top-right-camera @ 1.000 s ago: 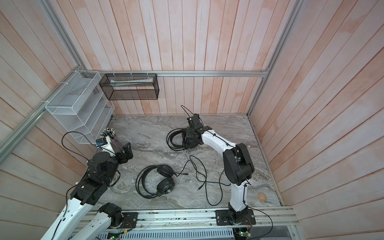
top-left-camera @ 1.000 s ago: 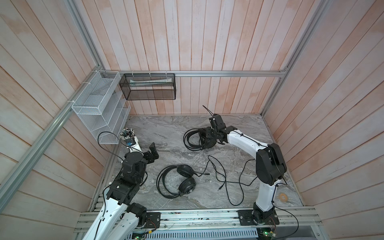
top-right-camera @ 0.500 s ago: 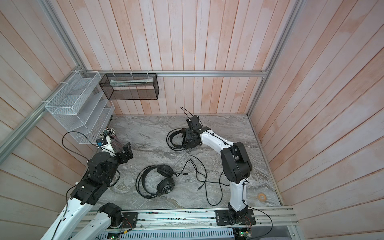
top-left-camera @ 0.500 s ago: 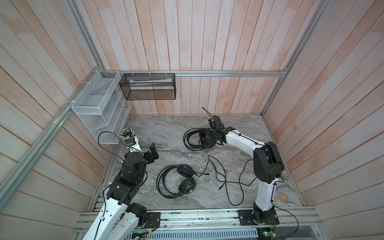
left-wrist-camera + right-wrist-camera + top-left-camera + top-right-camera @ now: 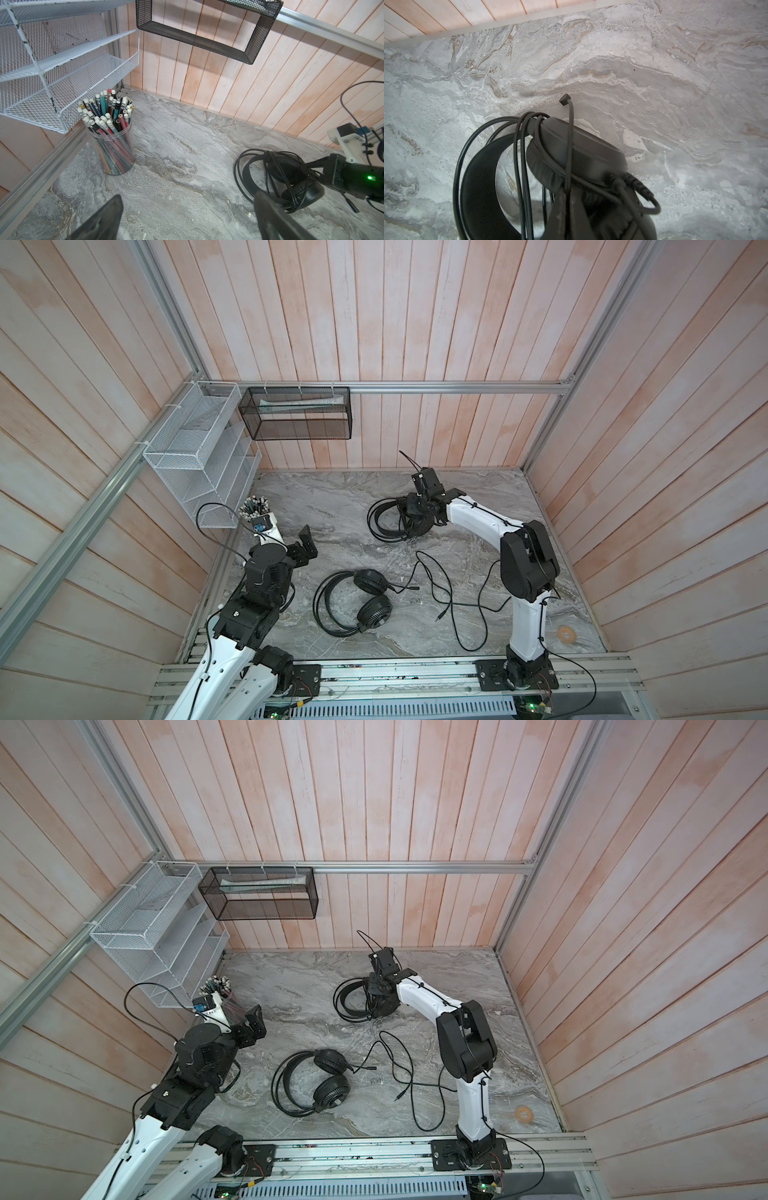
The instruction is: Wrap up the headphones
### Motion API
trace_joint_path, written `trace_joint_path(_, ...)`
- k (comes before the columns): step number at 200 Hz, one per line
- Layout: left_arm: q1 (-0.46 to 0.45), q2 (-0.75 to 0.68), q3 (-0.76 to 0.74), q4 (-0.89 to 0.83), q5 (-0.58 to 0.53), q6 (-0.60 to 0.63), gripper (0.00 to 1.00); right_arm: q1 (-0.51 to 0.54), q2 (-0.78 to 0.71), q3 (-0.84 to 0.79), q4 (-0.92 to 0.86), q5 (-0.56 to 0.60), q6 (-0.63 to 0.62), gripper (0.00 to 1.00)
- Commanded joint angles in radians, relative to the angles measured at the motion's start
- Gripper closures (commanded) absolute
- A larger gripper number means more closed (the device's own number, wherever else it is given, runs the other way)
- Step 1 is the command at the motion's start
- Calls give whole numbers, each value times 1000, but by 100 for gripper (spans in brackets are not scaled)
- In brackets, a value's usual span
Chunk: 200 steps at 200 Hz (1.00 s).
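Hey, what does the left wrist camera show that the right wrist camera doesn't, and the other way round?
Only the left wrist view: the pencil cup, the white mesh rack, the black mesh basket, the open left gripper, and the right gripper from outside, shut at the far headset.
Only the right wrist view: a close look at the cable crossing the earcup, its free end sticking up from where the gripper appears to pinch it.
Both: the far headset with cable wound around it, the marble table and the wood-plank wall.
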Motion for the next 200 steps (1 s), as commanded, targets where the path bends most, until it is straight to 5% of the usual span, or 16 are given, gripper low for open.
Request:
trace_joint_path(1,-7,0,-14,7,-7,16,1,15,37,58,-47,28,-27,96)
trace_joint_path(111,-6,8,-15,11,7,22,1,142,164,276,-142,236,-207,97)
trace_joint_path(200,-6,22,-12,3,20,22,1,117,221,280,-179,241,-186,93)
